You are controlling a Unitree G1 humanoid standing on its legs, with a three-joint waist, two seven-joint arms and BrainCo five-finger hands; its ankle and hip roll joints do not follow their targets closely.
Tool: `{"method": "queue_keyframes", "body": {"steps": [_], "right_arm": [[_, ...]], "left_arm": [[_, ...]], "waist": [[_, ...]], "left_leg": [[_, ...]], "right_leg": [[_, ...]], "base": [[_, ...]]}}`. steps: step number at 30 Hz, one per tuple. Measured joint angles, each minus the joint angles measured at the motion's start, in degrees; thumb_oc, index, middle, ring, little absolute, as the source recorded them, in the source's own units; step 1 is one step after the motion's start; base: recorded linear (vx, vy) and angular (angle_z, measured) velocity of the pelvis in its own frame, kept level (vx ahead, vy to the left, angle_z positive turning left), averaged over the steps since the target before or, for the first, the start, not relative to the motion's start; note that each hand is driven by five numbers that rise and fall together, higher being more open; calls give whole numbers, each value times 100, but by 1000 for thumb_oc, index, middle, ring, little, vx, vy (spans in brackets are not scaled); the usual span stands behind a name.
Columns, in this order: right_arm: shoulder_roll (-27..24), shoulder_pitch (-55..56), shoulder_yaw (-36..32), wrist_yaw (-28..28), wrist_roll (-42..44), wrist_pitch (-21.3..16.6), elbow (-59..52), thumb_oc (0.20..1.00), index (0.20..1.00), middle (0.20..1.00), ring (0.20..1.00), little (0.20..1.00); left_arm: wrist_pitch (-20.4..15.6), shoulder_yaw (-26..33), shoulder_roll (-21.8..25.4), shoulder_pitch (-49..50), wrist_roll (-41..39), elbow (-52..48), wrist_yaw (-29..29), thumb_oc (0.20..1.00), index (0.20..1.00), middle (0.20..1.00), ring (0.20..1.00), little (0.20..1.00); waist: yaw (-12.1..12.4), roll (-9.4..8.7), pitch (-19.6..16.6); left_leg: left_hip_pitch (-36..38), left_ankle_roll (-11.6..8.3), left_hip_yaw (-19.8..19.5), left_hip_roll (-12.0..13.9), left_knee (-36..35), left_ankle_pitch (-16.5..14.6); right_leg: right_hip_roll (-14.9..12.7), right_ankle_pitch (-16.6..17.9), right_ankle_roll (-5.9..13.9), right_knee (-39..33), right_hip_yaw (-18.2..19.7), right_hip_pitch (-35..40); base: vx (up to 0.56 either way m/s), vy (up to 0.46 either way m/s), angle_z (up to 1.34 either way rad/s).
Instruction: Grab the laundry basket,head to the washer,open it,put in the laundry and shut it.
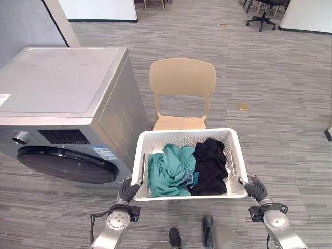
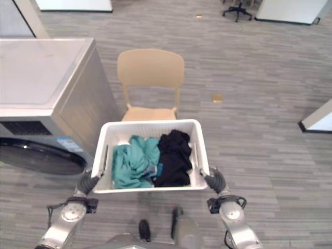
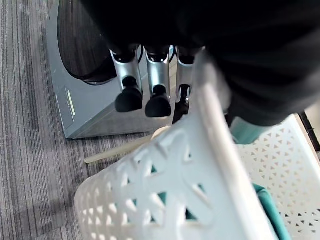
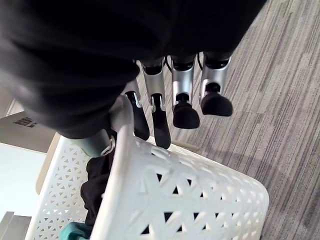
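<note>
I hold a white lattice laundry basket (image 1: 187,133) off the floor in front of me, with teal clothes (image 1: 169,169) and black clothes (image 1: 210,163) inside. My left hand (image 1: 128,191) grips its left rim, its fingers (image 3: 157,75) curled over the edge of the basket (image 3: 200,165). On the opposite rim my right hand (image 1: 255,188) does the same, its fingers (image 4: 182,85) hooked over the basket (image 4: 165,195). The silver front-loading washer (image 1: 62,83) stands to the left, its dark round door (image 1: 67,165) shut.
A beige chair (image 1: 182,78) stands just beyond the basket, beside the washer's right side. A small brown object (image 1: 243,107) lies on the grey floor to the right. An office chair (image 1: 264,15) stands far back. A white panel's corner (image 2: 319,119) juts in at the right.
</note>
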Motion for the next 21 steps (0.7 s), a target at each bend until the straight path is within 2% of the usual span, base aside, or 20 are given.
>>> {"method": "queue_keyframes", "body": {"steps": [3,4,5,6,9,10,11,12,15,17,19,21], "right_arm": [[3,8,0,6,-2,0,114,200,200,200,200,200],[6,-19,-14,-2,-7,0,279,200,200,200,200,200],[-5,31,-25,-4,-7,2,349,200,200,200,200,200],[-31,103,-18,4,-7,4,373,200,200,200,200,200],[-96,-85,-11,-1,-22,-11,407,200,200,200,200,200],[-128,-129,-10,-9,-29,-11,409,200,200,200,200,200],[-176,-154,-5,-15,-72,-9,411,200,200,200,200,200],[-183,-159,-2,-25,-134,-7,417,200,200,200,200,200],[-178,-260,2,-53,-190,-8,441,200,200,200,200,200],[-177,-365,100,-177,-189,-6,663,200,200,200,200,200],[-181,-456,197,-264,-182,-4,817,200,200,200,200,200],[-194,-440,215,-294,-177,-3,870,200,200,200,200,200]], "left_arm": [[-3,-58,-33,84,1,46,-7,200,200,200,200,200],[-1,-63,-177,115,16,120,-6,200,200,200,200,200],[3,-63,-251,110,34,171,-7,200,200,200,200,200],[7,-77,-290,121,54,193,-10,200,200,200,200,200],[7,-136,-302,38,54,358,-3,200,200,200,200,200],[7,-156,-320,2,54,402,8,200,200,200,200,200],[6,-172,-354,-48,54,457,18,200,200,200,200,200],[5,-199,-369,-103,57,541,51,200,200,200,200,200],[0,-215,-382,-159,58,544,158,200,200,200,200,200],[-23,-265,-445,-423,58,869,235,200,200,200,200,200],[-20,-298,-460,-517,57,1014,283,200,200,200,200,200],[-20,-348,-460,-528,57,1026,339,200,200,200,200,200]], "waist": [[-30,-31,16],[-45,110,71],[-57,156,66],[-22,164,46],[45,98,60],[100,101,59],[138,49,92],[139,41,97],[132,48,99],[134,26,111],[114,80,88],[76,181,83]], "left_leg": [[100,-117,-159,-19,4,-37],[141,-292,-371,127,76,-142],[169,-375,-491,193,170,-185],[156,-462,-570,268,359,-207],[-381,-567,-543,262,1453,-208],[-489,-597,-535,260,1647,-182],[-640,-641,-489,281,1847,-255],[-599,-613,-381,368,1694,-335],[-725,-647,-431,569,1238,-311],[-810,-788,-553,720,853,-200],[-927,-778,-522,984,671,-20],[-932,-731,-541,1040,631,152]], "right_leg": [[-24,825,-181,-506,-151,239],[131,960,-357,-747,-185,590],[178,925,-415,-850,-274,766],[201,865,-567,-905,-451,920],[91,704,-824,-982,-576,992],[65,700,-843,-1020,-579,1027],[38,723,-993,-1096,-590,1121],[59,694,-1034,-1258,-616,1268],[141,701,-1021,-1338,-555,1296],[233,724,-996,-1530,-457,1453],[353,802,-937,-1610,-464,1479],[451,785,-961,-1606,-427,1498]], "base": [[236,-110,34],[264,-160,49],[186,-155,72],[186,-170,72],[93,-64,35],[146,13,13],[178,35,15],[177,61,11],[141,93,-11],[81,137,-16],[127,209,-36],[63,162,-30]]}}
